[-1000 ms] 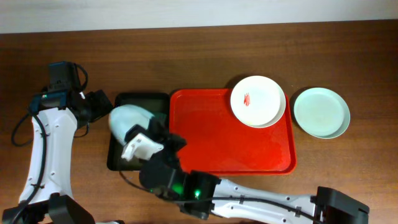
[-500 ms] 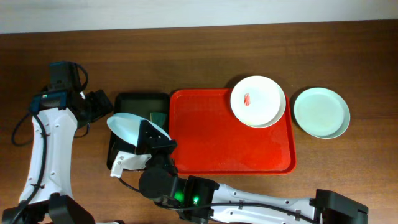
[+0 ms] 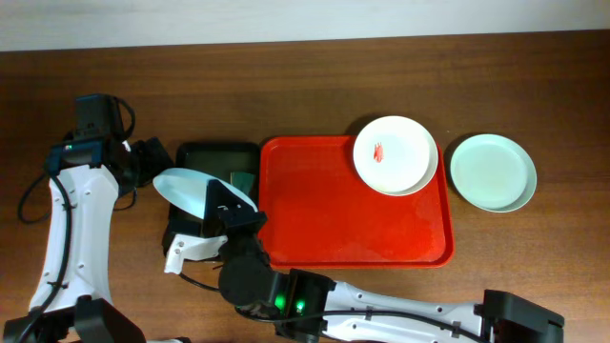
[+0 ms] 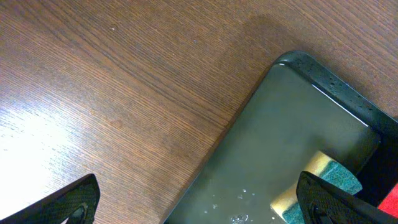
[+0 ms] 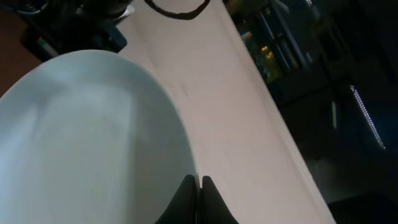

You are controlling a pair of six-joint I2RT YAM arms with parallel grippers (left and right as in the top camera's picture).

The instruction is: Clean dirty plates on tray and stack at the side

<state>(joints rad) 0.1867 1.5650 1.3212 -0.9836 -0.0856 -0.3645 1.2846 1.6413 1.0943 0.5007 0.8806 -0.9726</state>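
Observation:
My right gripper (image 3: 222,206) is shut on the rim of a pale mint-green plate (image 3: 186,188) and holds it tilted above a dark green tray (image 3: 214,151). In the right wrist view the plate (image 5: 81,143) fills the left side, with the shut gripper (image 5: 199,186) pinching its edge. My left gripper (image 3: 145,168) stands open at the dark tray's left edge, nothing between its fingers (image 4: 68,202). On the red tray (image 3: 334,219), at its far right corner, a white plate (image 3: 396,152) carries a small red smear. A second mint plate (image 3: 492,171) lies on the table to the right.
A yellow and teal sponge (image 4: 317,186) lies in the wet dark green tray (image 4: 292,124), between my left fingers' right tip and the red tray's corner (image 4: 390,202). Another plate's rim (image 3: 428,179) shows under the white plate. Bare wood lies behind the trays.
The right arm has swung the mint plate a little to the left, toward my left gripper, and turned it more edge-on. The left arm and the other plates have not moved.

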